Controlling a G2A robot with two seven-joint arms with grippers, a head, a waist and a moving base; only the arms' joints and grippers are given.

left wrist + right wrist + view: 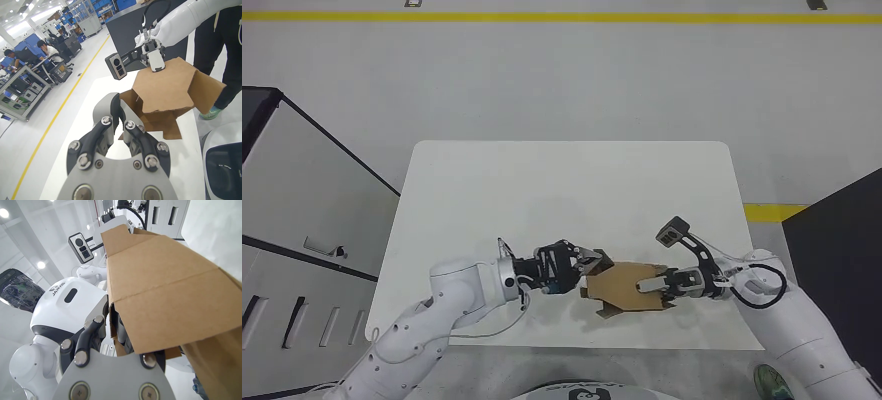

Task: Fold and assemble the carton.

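A brown carton is held just above the white table near its front edge, partly unfolded with loose flaps. My left gripper meets its left end. In the left wrist view the left gripper has its fingers together on the edge of a flap of the carton. My right gripper is shut on the carton's right side. Its upper finger presses on the top panel. In the right wrist view the carton hides one finger of the right gripper.
A grey cabinet stands to the table's left and a dark cabinet to its right. The table's back and middle are bare white surface.
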